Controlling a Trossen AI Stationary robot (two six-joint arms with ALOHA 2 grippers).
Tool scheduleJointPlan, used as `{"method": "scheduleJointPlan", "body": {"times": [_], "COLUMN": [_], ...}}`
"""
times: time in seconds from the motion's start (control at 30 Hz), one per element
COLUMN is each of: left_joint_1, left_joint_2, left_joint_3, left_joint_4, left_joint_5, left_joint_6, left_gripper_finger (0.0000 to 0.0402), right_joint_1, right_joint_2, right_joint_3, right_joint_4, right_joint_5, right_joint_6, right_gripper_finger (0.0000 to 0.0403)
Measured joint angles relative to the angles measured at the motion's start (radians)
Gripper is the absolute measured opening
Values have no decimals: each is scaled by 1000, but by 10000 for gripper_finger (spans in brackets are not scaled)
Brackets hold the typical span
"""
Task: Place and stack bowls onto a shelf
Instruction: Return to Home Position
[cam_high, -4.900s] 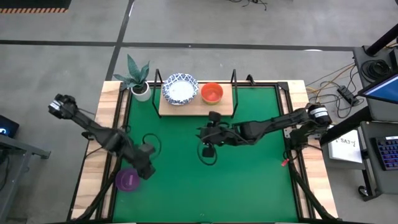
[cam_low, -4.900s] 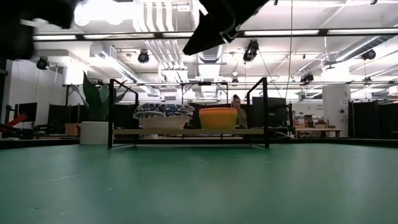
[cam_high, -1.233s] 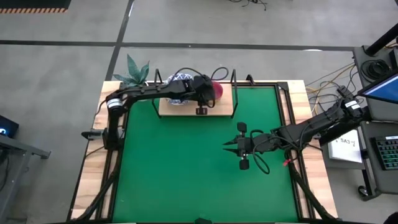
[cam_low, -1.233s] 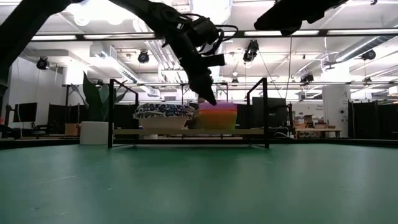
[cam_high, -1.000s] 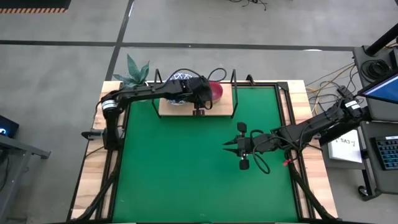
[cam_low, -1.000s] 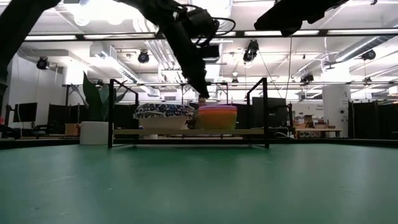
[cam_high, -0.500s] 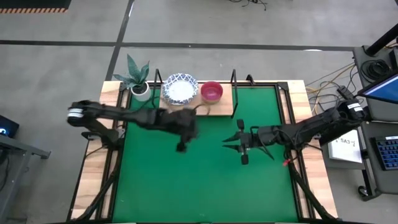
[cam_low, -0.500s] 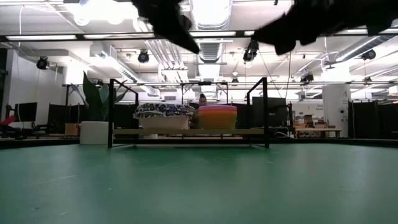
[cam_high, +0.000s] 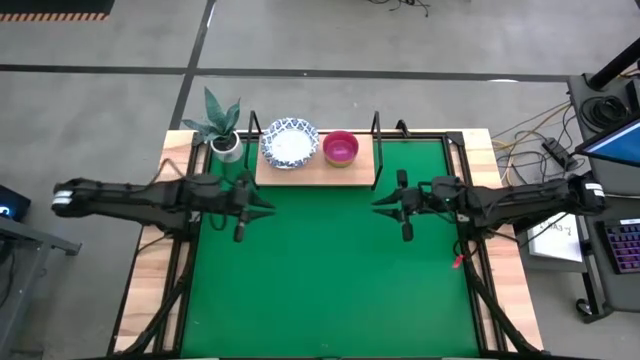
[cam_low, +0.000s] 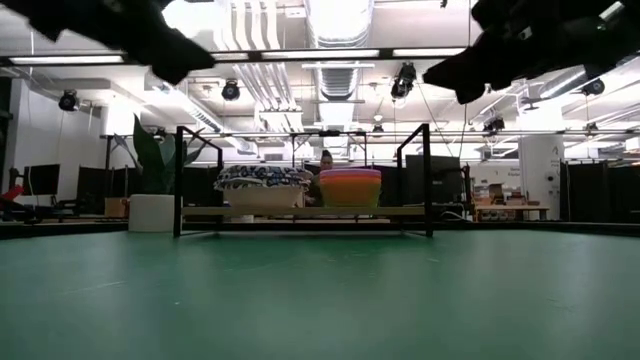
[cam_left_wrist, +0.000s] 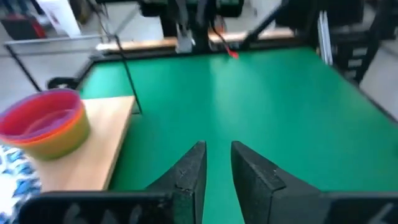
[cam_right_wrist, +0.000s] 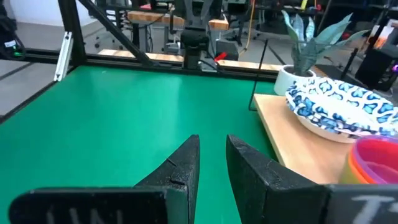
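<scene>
Both arms hang level over the green mat (cam_high: 330, 290), mirrored across the table and clear of the shelf (cam_high: 300, 177). This posture suits a parked state, as neither arm blocks the loaded board. The left gripper (cam_high: 264, 198) hovers just in front of the shelf's left post. Its fingers (cam_left_wrist: 189, 171) are drawn nearly together with only a narrow slit between them, and they hold nothing. The right gripper (cam_high: 381, 204) hovers just in front of the right post in the same condition, with its fingers (cam_right_wrist: 183, 165) close and empty. On the board, the blue-patterned bowls (cam_high: 290, 143) sit nested as one pile at the left end; their number cannot be told. The violet bowl (cam_high: 341, 148) rests inside the orange bowl (cam_left_wrist: 59, 140) just beside that pile, so each pile takes up a single bowl's space and the shelf's right end stays bare. A small white plant pot (cam_high: 228, 147) stands off the board, near its left post. No loose bowl shows on the mat, so the stacking work appears finished. The near-closed, empty fingers fit a rest pose rather than an approach.
</scene>
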Motion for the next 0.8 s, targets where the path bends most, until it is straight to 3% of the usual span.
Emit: {"method": "scheduleJointPlan", "body": {"times": [0.23, 0.5, 0.7, 0.8], "left_joint_1": [15, 15, 21, 22], "left_joint_2": [-329, -618, -795, -787], "left_joint_3": [-203, -399, -460, -470], "left_joint_4": [85, 130, 121, 112], "left_joint_5": [-1, -48, -52, -51], "left_joint_6": [-54, -95, -87, -91], "left_gripper_finger": [52, 52, 52, 52], "right_joint_1": [-1, -2, -2, -2], "right_joint_2": [-206, -500, -748, -841], "right_joint_3": [-96, -238, -284, -296], "right_joint_4": [-44, -52, -190, -247], "right_joint_5": [0, 1, 11, 25], "right_joint_6": [8, -2, 3, 3], "right_gripper_finger": [68, 68, 68, 68]}}
